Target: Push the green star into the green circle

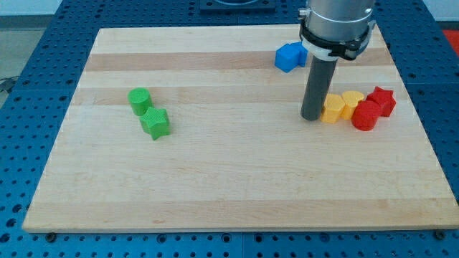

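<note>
arm (337,25) cut off at view's top; yellow block (332,110) partly hidden behind rod

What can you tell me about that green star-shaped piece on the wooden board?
The green star is a small, chunky block with a star outline and flat top, in a matte bright green that looks like plastic or painted wood. It lies flat on the wooden board, towards the view's left. Its upper-left edge meets, or very nearly meets, the green circle, a round block of the same colour. Nothing else is near it: my tip stands far off at the view's right, beside the yellow blocks.
</note>
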`<state>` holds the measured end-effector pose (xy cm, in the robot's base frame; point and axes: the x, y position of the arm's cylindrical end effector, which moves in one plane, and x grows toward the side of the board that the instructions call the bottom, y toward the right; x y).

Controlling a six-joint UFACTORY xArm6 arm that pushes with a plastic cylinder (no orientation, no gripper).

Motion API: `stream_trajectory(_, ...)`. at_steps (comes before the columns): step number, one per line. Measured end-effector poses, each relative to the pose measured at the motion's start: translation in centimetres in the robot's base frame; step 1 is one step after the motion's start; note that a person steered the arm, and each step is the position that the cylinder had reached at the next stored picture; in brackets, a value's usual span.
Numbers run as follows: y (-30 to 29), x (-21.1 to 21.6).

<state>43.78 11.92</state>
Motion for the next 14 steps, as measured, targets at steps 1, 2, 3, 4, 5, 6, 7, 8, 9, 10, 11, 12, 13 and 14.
stream_trajectory(1,-1.5,-0.1)
stream_trajectory(2,-7.6,-0.4)
stream_trajectory(3,-10.3,-0.4)
stream_trajectory(4,-10.6,-0.4)
stream_trajectory(5,-11.3,-0.4)
stream_trajectory(6,-18.3,1.8)
stream_trajectory(7,-19.2,2.7)
stream_trajectory(8,-19.5,2.7)
stream_trajectory(9,-21.9,1.7)
stream_trajectory(10,-25.0,0.7)
stream_trajectory(11,-27.6,0.3)
stream_trajectory(12,-27.8,0.3)
stream_trajectory(13,-23.3,1.4)
stream_trajectory(14,-20.8,3.0)
